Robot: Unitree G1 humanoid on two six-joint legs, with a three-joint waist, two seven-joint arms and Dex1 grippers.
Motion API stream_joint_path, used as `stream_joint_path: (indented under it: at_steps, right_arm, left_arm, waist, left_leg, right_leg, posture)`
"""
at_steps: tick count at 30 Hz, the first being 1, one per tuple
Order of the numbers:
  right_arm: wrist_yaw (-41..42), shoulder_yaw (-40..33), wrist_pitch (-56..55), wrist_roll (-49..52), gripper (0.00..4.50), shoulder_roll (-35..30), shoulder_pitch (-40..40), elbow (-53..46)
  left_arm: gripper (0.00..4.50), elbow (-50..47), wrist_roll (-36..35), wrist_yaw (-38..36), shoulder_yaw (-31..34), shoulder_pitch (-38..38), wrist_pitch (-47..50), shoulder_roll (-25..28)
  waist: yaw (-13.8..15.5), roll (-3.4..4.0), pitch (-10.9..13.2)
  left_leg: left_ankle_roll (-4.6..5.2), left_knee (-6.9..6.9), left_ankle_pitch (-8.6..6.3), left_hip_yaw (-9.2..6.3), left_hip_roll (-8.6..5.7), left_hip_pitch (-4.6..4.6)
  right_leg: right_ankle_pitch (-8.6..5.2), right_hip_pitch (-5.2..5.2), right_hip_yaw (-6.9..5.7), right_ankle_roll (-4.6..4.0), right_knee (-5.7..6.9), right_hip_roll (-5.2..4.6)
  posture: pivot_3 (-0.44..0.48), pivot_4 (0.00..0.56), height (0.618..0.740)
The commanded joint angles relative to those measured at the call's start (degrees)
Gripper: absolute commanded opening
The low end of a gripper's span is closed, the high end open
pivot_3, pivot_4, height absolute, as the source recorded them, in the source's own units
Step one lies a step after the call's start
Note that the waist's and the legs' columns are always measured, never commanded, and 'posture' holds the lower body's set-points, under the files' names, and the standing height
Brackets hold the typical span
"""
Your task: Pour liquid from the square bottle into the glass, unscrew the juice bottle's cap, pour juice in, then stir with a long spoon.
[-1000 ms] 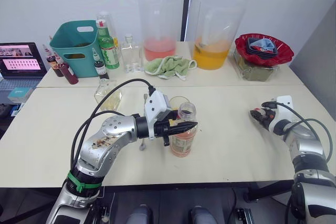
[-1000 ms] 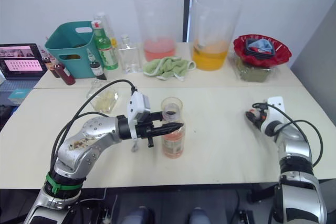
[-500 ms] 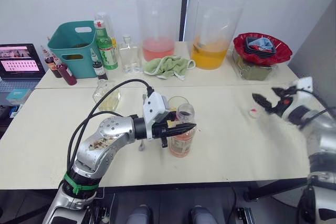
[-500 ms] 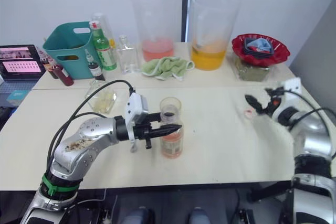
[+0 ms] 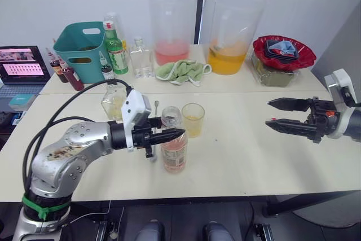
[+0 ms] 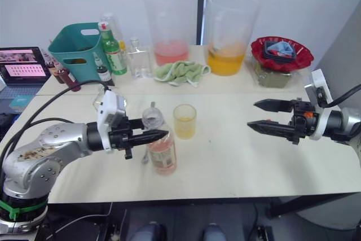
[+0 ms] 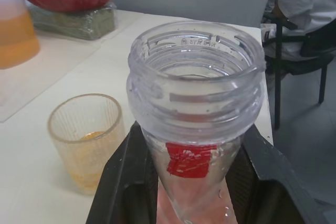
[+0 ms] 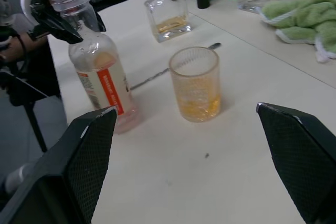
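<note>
Gripping the uncapped juice bottle [image 5: 174, 149] beside the glass [image 5: 193, 119], left gripper [image 5: 169, 135]; right gripper [image 5: 277, 112] spread wide

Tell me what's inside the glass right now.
The glass holds a shallow layer of yellow-orange liquid at the bottom; the rest is empty. No spoon stands in it. Its ribbed wall blurs the very bottom, so any small bits there cannot be made out.

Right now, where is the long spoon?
In the right wrist view, the long spoon lies flat on the table behind the glass, between the juice bottle and the square bottle.
</note>
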Motion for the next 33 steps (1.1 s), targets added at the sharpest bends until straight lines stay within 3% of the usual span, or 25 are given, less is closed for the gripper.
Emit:
stream_joint_path:
  at_steps: [1,4,8,15,24,33]
  right_arm:
    - [-1.53,-1.66,2.19,3.82,4.49,1.22,1.34,-5.71]
    - [-5.69,-1.41,2.68,5.18,4.49,4.59,2.15,-8.63]
    - [-9.58,-1.2,3.0,6.34,4.49,8.41,3.93,-12.04]
    - [-16.06,-2.84,3.02,9.05,4.49,13.26,7.06,-15.28]
    - [-24.45,-4.33,4.44,14.24,4.49,16.37,11.11,-19.73]
    - [-28.17,-4.69,2.56,13.58,4.49,16.37,13.19,-21.2]
  left_arm:
    - [1.26,-1.17,-4.81,-1.49,7.61,-2.43,1.28,5.33]
    - [1.26,2.15,-3.14,-3.81,8.52,-4.51,-0.22,10.03]
    - [1.26,8.23,2.42,-4.02,6.16,-8.27,-5.77,10.61]
    - [1.26,22.99,21.45,1.56,-5.61,-20.4,-19.31,4.77]
    - [1.26,37.57,34.7,1.07,-15.01,-30.68,-30.66,-3.57]
    - [1.26,47.36,48.38,3.75,-20.95,-34.16,-48.04,-9.18]
  waist:
    - [-0.04,-0.02,0.01]
    - [-0.01,-0.11,0.07]
    - [0.45,-0.14,0.08]
    - [1.18,-0.26,0.13]
    - [1.24,-0.3,0.15]
    - [1.16,-0.31,0.15]
  left_leg:
    - [0.0,0.0,0.0,-0.03,0.0,-0.01]
    - [0.0,0.0,0.0,-0.01,-0.03,-0.02]
    - [-0.01,0.0,0.0,0.11,-0.06,-0.01]
    - [-0.03,0.02,0.02,0.18,-0.14,-0.11]
    - [-0.06,0.1,0.05,0.13,-0.18,-0.82]
    - [-0.06,0.1,0.05,0.18,-0.19,-0.81]
  right_leg:
    - [0.0,-0.02,-0.01,0.0,0.01,0.0]
    - [0.0,-0.03,-0.02,0.0,0.01,0.02]
    - [0.0,0.0,-0.04,0.0,0.0,-0.01]
    - [0.0,-0.01,-0.12,0.0,-0.04,0.01]
    - [0.03,-0.85,-0.1,-0.03,0.39,-0.02]
    - [0.03,-0.85,-0.09,-0.03,0.36,-0.01]
  posture:
    - [0.0,0.15,0.74]
    - [0.0,0.15,0.74]
    - [0.0,0.15,0.74]
    - [0.0,0.15,0.74]
    - [0.0,0.15,0.74]
    - [0.0,0.15,0.74]
